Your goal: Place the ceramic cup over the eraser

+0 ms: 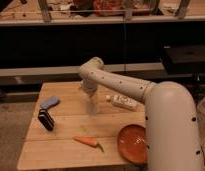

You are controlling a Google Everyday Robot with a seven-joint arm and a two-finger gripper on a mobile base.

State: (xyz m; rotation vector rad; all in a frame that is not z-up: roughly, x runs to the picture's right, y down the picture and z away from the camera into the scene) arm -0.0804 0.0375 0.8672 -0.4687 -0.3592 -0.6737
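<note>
Gripper hangs over the middle of the tabletop, its fingers spread wide apart just above the ceramic cup, which stands upright there. Whether they touch it cannot be told. A dark eraser stands near the left edge, well apart from the cup, with a blue pad just behind it. A carrot lies near the front edge, an orange plate at the front right corner, and a white bottle toward the right edge.

Gripper hangs over the ceramic cup (upright on table).
</note>
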